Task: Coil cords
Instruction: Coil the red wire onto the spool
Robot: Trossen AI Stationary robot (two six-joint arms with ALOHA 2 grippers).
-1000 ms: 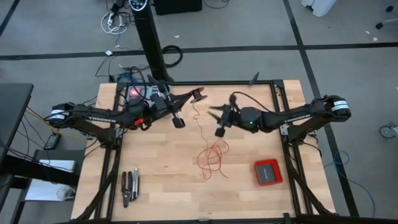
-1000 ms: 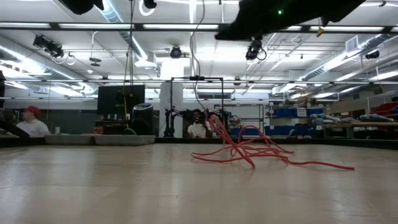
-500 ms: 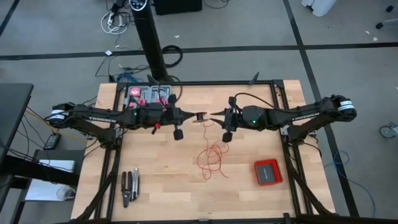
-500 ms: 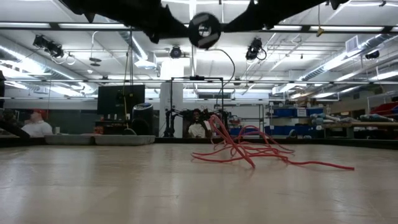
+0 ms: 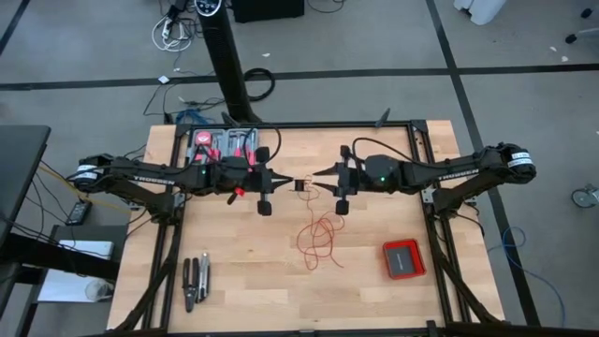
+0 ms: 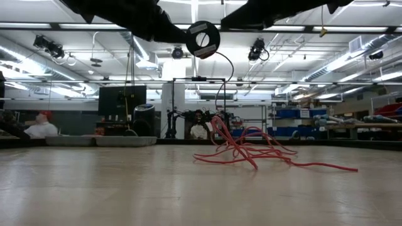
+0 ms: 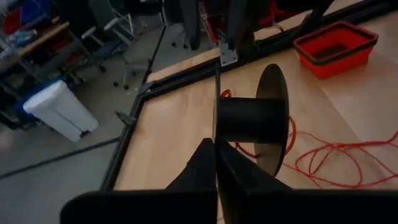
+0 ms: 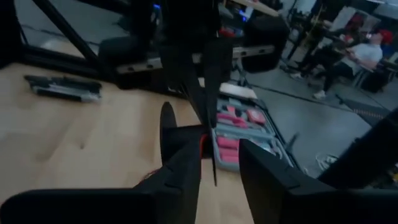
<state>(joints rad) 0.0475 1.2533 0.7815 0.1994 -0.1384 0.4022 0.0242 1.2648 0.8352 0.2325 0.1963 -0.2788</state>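
Note:
A small black spool (image 5: 300,184) hangs high over the table's middle, with my left gripper (image 5: 288,180) shut on it, pointing toward the table's right. A thin red cord (image 5: 303,204) drops from the spool to a loose squiggly pile (image 5: 318,239) on the wood, also seen in the low view (image 6: 251,153). My right gripper (image 5: 316,174) faces the spool from the right, open, its fingers (image 8: 180,177) just short of the spool (image 8: 169,134). My left gripper pinches the rim of the spool's far flange between its two fingers (image 7: 202,168). The fingers come nearly level from the table's left. The spool is lifted clear, its axis level and running across the gripper, hub (image 7: 249,120) and other flange on the near side of the fingertips.
A flat red box (image 5: 403,258) lies at the near right. An open tool case (image 5: 225,142) sits at the far left, partly under my left arm. Pliers (image 5: 195,281) lie at the near left. Black frame rails (image 5: 421,187) border the wooden table.
My left gripper has tipped down from pointing toward the far edge to nearly level, bringing the spool down and toward the table's near side. My right gripper has swung from slanting toward the far edge to pointing straight at the spool. The cord pile stays put.

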